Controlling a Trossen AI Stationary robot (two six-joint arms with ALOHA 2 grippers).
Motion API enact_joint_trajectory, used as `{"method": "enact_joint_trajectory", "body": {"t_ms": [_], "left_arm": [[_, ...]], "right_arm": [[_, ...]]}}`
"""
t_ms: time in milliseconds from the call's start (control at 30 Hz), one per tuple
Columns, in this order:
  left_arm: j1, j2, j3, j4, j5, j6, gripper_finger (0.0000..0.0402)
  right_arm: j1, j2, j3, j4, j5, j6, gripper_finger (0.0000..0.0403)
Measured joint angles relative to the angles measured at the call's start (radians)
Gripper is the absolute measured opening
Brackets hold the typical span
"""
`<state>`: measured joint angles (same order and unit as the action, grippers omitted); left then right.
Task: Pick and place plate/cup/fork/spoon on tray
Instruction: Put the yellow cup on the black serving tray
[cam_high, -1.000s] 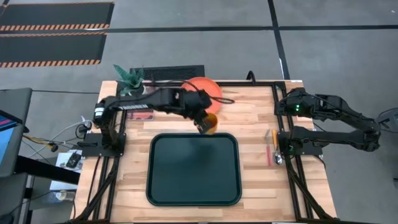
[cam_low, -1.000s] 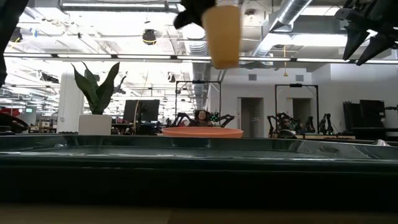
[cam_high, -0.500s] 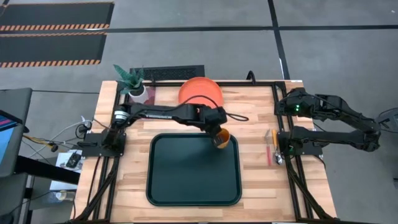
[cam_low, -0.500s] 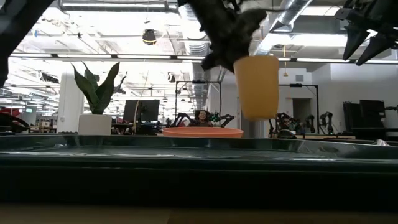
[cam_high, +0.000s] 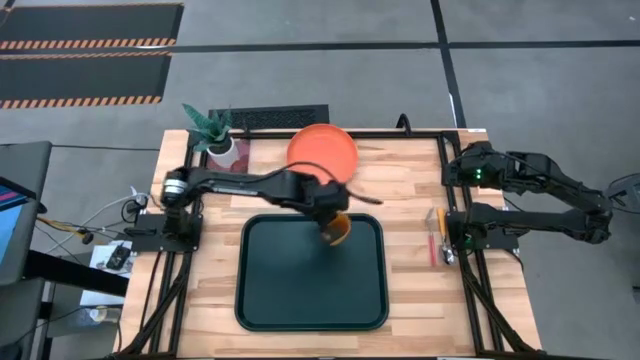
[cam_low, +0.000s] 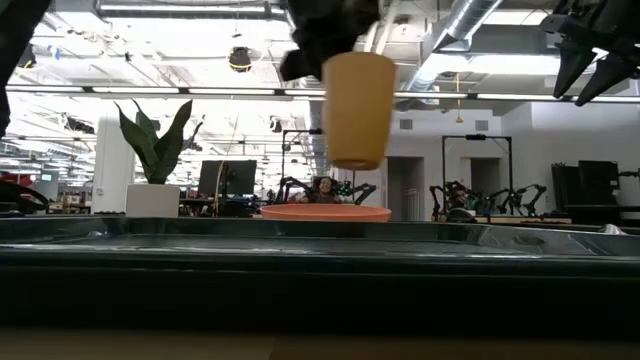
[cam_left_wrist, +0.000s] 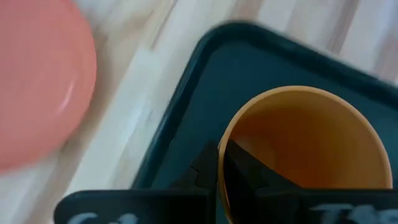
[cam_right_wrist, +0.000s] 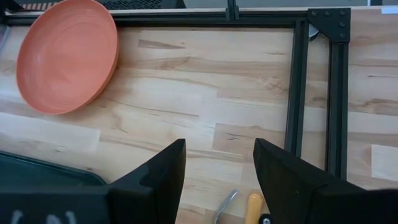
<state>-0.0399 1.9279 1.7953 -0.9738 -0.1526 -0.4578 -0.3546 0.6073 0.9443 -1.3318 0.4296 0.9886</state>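
**Cup carried over the tray's far-right part**

The left hand grips the cup by its rim, one finger inside the wall and one outside, as the left wrist view shows. In the low view the cup hangs upright and well clear of the tray, so it is not yet set down. Holding it by the rim keeps the base free to land flat, and the height likely lets it pass the raised rim of the tray.

Against half a second ago, the cup has come back toward the left and a little nearer, from beside the tray's far-right corner to a spot further inside it. In the low view it also sits higher than it did then.

The plate lies on the desk beyond the tray's far edge, untouched. The fork and spoon lie side by side on the desk right of the tray, below the right hand, which waits with its fingers apart and nothing between them. A potted plant stands at the far-left corner.
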Motion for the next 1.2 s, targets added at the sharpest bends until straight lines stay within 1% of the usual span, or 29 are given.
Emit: {"method": "enact_joint_trajectory", "body": {"t_ms": [100,200,300,400,467,533,633,867,1033,1200], "left_arm": [[-0.03,-0.125,-0.169,0.022,-0.057,-0.119,0.0],[-0.063,-0.287,-0.376,0.083,-0.112,-0.281,0.0],[-0.1,-0.415,-0.568,0.137,-0.182,-0.436,0.0],[-0.13,-0.527,-0.707,0.134,-0.245,-0.587,0.0],[-0.144,-0.572,-0.777,0.129,-0.278,-0.646,0.0],[-0.151,-0.606,-0.828,0.123,-0.291,-0.683,0.0],[-0.153,-0.622,-0.866,0.114,-0.274,-0.711,0.0],[-0.162,-0.625,-0.919,0.087,-0.279,-0.72,0.0],[-0.162,-0.624,-0.965,0.091,-0.269,-0.769,0.0],[-0.162,-0.625,-0.968,0.099,-0.272,-0.778,0.0]], "right_arm": [[0.001,0.0,0.0,0.0,0.002,-0.002,0.0214],[0.001,0.0,0.0,0.0,0.003,-0.004,0.0214],[0.001,0.0,0.0,0.0,0.004,-0.018,0.0214],[0.001,0.0,0.0,0.005,0.004,-0.018,0.0214],[0.001,0.0,0.0,0.008,0.004,-0.018,0.0214],[0.0,0.0,0.0,0.008,0.005,-0.018,0.0214],[0.0,0.0,0.0,0.008,0.005,-0.013,0.0214],[0.0,0.0,0.0,0.008,0.006,-0.002,0.0214],[0.0,0.0,0.0,0.008,0.006,-0.002,0.0214],[0.0,0.0,0.0,0.008,0.006,-0.002,0.0214]]}}
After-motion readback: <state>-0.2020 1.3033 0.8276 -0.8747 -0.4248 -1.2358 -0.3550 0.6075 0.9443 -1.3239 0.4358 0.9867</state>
